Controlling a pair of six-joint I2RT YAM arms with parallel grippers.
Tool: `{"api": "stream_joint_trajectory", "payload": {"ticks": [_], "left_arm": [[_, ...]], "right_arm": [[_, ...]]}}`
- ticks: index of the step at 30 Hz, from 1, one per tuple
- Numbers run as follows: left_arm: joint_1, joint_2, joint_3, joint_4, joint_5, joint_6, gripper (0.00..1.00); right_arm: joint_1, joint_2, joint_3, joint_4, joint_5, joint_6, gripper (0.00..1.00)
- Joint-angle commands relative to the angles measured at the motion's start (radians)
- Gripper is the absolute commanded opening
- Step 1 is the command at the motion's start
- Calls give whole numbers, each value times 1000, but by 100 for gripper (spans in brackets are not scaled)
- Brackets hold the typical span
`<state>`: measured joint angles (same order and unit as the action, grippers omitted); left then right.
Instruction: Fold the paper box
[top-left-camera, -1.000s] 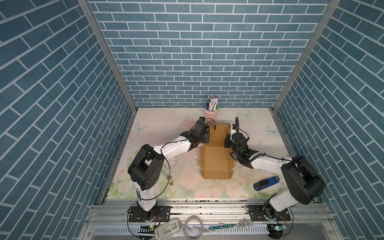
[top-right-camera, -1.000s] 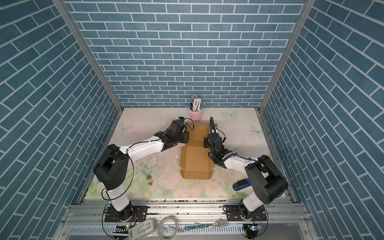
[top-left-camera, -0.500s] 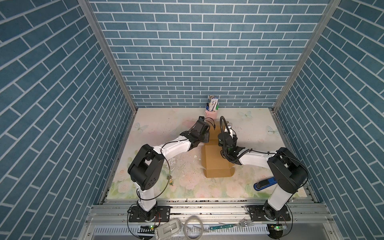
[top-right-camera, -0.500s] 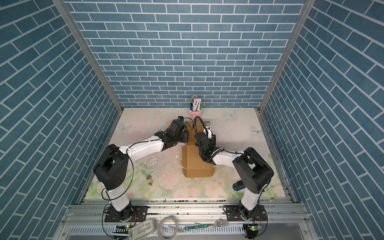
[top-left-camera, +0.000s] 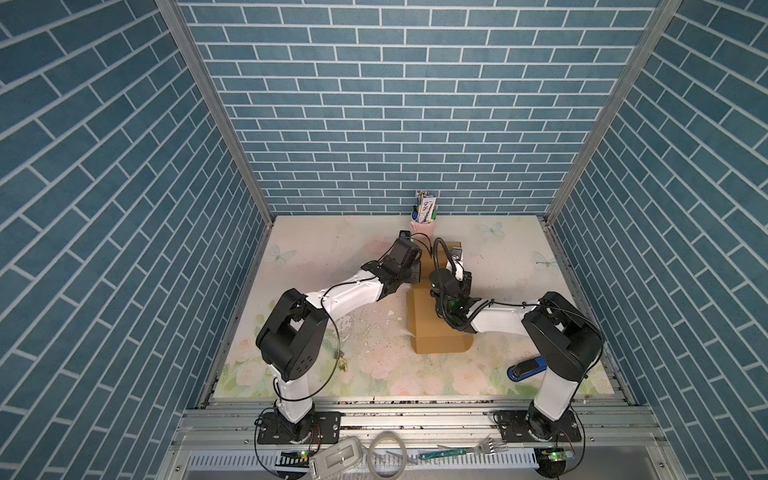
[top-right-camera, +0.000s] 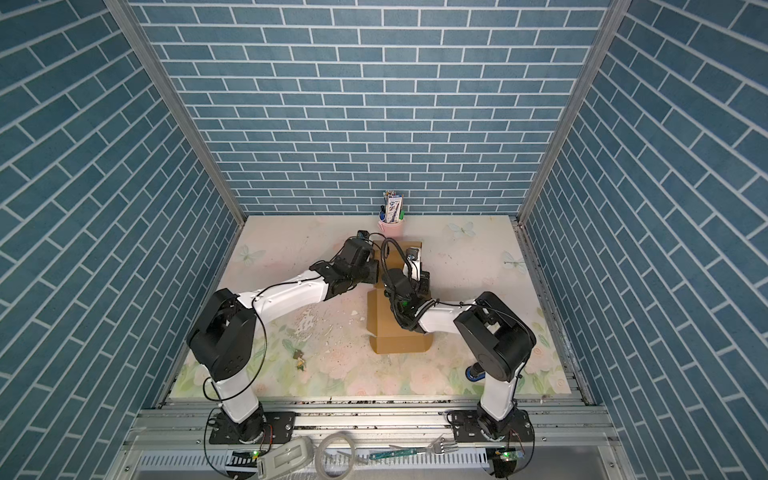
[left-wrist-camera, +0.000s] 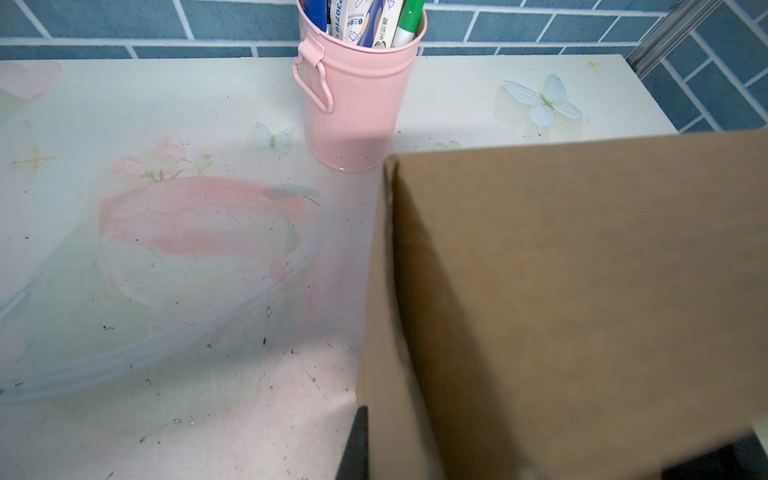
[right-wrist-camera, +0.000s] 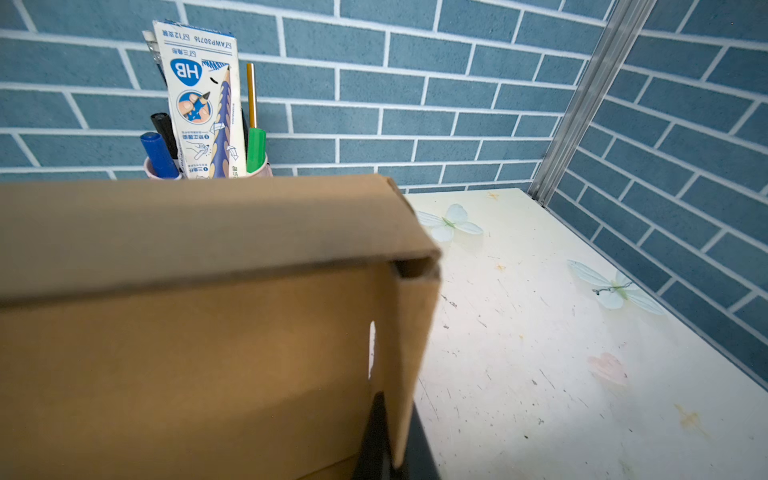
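**A:** Arms first?

**B:** Stretched low over the table (top-left-camera: 332, 249) from the near corners, elbows bent outward, meeting at the far middle: left arm (top-left-camera: 349, 293) from the left, right arm (top-left-camera: 498, 320) from the right.

**A:** And the box (top-left-camera: 428, 332)?

**B:** Plain brown cardboard, unprinted, lying mid-table and running near to far. Flat near panel with clipped corners. Far end folded up into walls, just short of the pink cup (top-left-camera: 423, 226) by the far wall.

**A:** Grippers?

**B:** Pressed together on cardboard, both of them. Left gripper (top-left-camera: 417, 275) pinching the raised left wall; right gripper (top-left-camera: 458, 268) pinching the right wall, beside a cut slot.
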<state>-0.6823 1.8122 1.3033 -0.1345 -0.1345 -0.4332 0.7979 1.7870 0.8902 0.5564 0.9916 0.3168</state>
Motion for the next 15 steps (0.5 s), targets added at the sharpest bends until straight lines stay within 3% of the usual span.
{"api": "stream_joint_trajectory", "payload": {"ticks": [1, 3, 7, 13, 15], "left_arm": [[3, -6, 2, -65, -12, -12, 2], [7, -3, -1, -65, -11, -13, 2], [16, 1, -1, -70, -8, -12, 2], [23, 9, -6, -61, -4, -15, 2], [23, 12, -4, -64, -2, -14, 2]], "right_arm": [[-37, -73, -32, -37, -18, 19, 0], [-50, -115, -61, -78, -120, 52, 4], [-72, -228, -179, -16, -377, 23, 32], [-104, -360, -267, 18, -612, -1, 57], [-107, -388, -287, 34, -666, -10, 62]]}}
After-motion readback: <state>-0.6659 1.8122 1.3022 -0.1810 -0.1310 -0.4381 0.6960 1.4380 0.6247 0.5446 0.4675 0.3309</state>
